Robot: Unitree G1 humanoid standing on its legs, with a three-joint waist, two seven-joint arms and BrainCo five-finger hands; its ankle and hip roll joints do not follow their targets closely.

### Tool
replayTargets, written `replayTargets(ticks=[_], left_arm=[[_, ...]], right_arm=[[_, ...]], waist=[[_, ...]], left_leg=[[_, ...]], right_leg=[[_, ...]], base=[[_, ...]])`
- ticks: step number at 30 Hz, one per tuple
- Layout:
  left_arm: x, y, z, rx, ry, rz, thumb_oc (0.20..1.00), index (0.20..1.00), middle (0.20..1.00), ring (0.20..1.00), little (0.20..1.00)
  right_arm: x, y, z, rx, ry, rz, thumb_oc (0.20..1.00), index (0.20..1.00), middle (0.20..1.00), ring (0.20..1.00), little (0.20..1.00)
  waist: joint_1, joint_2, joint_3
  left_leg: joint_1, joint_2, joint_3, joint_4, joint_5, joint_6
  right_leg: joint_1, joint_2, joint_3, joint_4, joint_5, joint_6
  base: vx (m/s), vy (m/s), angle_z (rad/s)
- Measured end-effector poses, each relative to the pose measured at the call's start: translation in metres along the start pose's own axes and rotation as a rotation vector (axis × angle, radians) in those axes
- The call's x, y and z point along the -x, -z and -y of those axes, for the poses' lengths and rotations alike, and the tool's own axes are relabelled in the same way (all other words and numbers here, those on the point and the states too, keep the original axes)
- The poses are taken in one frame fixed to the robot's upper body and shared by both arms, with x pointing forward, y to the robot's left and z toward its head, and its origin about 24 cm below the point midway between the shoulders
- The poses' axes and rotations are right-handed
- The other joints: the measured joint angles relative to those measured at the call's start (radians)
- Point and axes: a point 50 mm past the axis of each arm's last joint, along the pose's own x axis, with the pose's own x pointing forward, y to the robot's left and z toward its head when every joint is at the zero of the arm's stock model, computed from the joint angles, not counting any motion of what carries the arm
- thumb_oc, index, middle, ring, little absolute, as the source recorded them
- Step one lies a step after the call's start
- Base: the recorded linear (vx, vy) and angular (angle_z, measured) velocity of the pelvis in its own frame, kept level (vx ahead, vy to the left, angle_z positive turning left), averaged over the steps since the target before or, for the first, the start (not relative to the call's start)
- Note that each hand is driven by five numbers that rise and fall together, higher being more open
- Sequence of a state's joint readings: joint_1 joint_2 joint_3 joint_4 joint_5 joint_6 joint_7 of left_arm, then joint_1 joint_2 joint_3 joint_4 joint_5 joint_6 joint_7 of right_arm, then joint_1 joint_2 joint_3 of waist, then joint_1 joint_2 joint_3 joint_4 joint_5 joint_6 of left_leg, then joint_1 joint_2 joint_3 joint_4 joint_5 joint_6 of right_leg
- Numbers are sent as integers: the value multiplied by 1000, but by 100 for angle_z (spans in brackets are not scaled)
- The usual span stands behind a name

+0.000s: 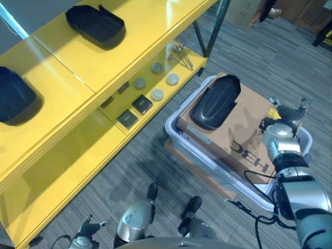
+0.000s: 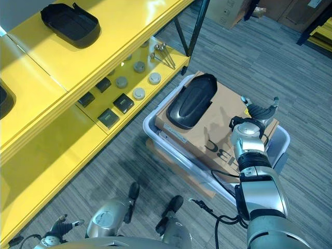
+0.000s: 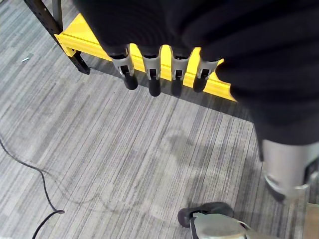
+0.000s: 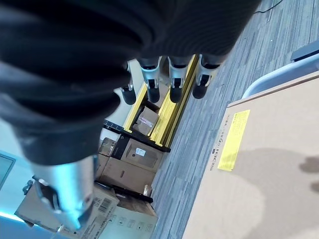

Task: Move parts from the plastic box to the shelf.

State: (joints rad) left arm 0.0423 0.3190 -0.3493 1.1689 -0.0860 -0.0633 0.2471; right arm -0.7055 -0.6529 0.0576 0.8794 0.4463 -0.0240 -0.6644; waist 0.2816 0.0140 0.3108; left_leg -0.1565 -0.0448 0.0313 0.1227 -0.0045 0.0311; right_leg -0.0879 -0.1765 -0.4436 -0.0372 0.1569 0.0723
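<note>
**Supervisor:** Report the location of the part and how far the transfer has got.

**Operator:** One black part [image 2: 190, 101] lies on the cardboard sheet [image 2: 223, 129] that covers the plastic box [image 1: 207, 155], toward the end of the box nearest the shelf. Neither hand touches it. On the top level of the yellow shelf [image 1: 129, 46] I see two similar black parts: one [image 1: 96, 23] at the far end, one [image 1: 15, 98] at the near-left edge of the view. I judge the task partly complete, two placed and at least one left. I cannot tell whether more parts sit under the cardboard.

**Supervisor:** State of the hands?

**Operator:** My right hand [image 2: 259, 111] hangs over the far end of the cardboard, well apart from the part. Its wrist view shows the fingers [image 4: 173, 79] straight and loose, holding nothing. My left hand [image 1: 85, 228] is low by the shelf's foot; its fingers [image 3: 152, 77] are likewise released, over bare carpet.

**Supervisor:** Anything else on the shelf?

**Operator:** The lower level carries small round discs [image 1: 156, 94], dark square blocks [image 1: 141, 104] and a bundle of metal rods [image 1: 181, 54]. They are clear of the top level.

**Supervisor:** Remaining work?

**Operator:** Grasp the part on the cardboard, then set it in the free space on the top level between the two placed parts.
</note>
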Motion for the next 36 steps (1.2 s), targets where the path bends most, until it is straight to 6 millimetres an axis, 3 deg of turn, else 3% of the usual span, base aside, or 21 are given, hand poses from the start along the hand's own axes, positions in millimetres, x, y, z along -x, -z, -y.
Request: replayTargets(ticks=[36], left_arm=[[0,0,0,0,0,0,1000,1000,1000,1000,1000]], right_arm=[[0,0,0,0,0,0,1000,1000,1000,1000,1000]], waist=[[0,0,0]], left_leg=[[0,0,0,0,0,0]], right_leg=[[0,0,0,0,0,0]], base=[[0,0,0]])
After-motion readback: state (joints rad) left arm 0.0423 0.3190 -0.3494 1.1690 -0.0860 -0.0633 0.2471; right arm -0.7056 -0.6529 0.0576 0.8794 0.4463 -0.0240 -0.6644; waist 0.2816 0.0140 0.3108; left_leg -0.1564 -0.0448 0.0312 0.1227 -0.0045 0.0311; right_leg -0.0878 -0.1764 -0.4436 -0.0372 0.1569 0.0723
